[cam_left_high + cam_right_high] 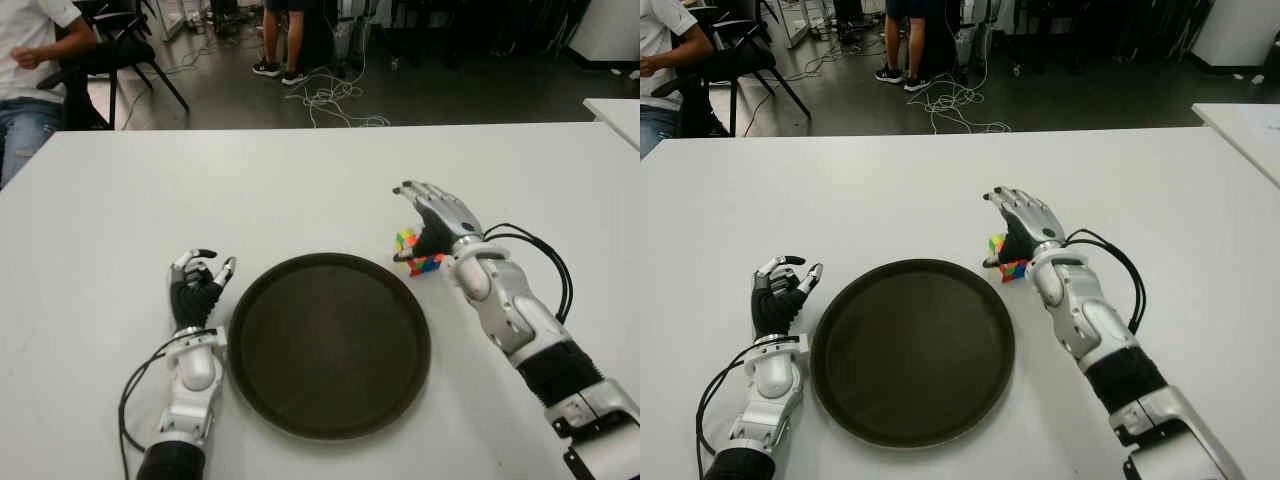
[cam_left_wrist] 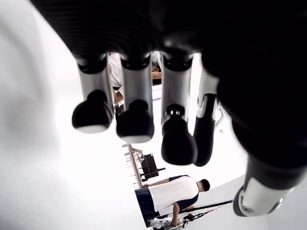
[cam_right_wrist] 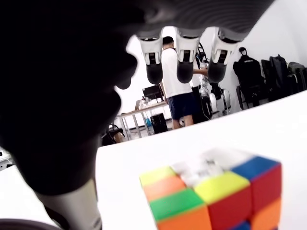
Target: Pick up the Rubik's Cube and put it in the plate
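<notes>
The Rubik's Cube [image 1: 407, 240] stands on the white table [image 1: 300, 190] just past the far right rim of the round dark plate [image 1: 330, 350]. My right hand [image 1: 435, 215] is directly over the cube and hides most of it. Its fingers [image 3: 184, 62] stretch out beyond the cube and do not wrap it, while the thumb reaches down by the cube's near side. In the right wrist view the cube [image 3: 206, 196] sits free on the table under the palm. My left hand [image 1: 200, 280] shows beside the plate's left rim, its fingers [image 2: 134, 120] loosely bent and holding nothing.
A person sits on a chair [image 1: 120, 50] beyond the table's far left corner. Another person's legs [image 1: 280, 40] and loose cables [image 1: 330, 100] are on the floor behind. A second white table [image 1: 615, 110] edges in at the far right.
</notes>
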### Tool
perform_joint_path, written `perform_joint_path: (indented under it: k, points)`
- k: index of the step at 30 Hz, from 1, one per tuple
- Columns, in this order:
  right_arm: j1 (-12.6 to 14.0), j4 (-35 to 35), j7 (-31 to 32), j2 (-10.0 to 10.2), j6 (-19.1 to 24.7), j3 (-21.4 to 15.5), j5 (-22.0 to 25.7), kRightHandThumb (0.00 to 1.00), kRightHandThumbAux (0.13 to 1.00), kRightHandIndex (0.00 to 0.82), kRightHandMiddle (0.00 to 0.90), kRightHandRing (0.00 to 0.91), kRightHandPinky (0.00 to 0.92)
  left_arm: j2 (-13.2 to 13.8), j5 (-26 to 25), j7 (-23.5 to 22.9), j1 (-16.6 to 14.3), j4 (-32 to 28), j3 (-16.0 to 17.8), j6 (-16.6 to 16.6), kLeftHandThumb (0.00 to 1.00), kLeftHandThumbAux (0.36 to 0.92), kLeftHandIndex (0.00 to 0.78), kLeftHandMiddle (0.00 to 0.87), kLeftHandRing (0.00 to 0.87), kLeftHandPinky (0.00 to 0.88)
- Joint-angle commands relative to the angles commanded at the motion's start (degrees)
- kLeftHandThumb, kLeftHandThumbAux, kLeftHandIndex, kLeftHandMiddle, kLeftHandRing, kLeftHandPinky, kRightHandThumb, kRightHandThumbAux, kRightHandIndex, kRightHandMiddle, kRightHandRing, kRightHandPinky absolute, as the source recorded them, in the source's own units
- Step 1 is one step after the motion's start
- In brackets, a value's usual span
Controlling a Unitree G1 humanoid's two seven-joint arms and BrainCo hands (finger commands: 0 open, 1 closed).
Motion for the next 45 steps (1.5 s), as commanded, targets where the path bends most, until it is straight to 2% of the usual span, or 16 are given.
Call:
perform_joint_path:
  k: [30, 39, 45]
  points:
    - [-0.23, 3.55, -0.63, 0.70, -1.63, -0.64, 0.74, 0.000, 0.852, 0.000, 0.000, 0.000, 0.000, 0.51, 0.58, 0.39, -0.38, 0.82, -0.19, -0.53, 0.717, 0.698, 0.444, 0.817, 0.838, 0.841]
    - [-1.65, 6.02, -0.91, 0.74, -2.13, -0.70, 0.48, 0.000, 0.872, 0.000, 0.000, 0.000, 0.000, 0.71, 0.58, -0.28, 0.06, 0.44, -0.45, -1.03, 0.717, 0.697, 0.444, 0.810, 0.834, 0.836]
    - [-2.15, 6.76, -0.61, 0.91, -1.76, -0.61, 0.44, 0.000, 0.851, 0.000, 0.000, 0.000, 0.000, 0.72, 0.82, -0.11, 0.29, 0.13, -0.56, -1.33, 0.717, 0.697, 0.445, 0.811, 0.835, 0.837]
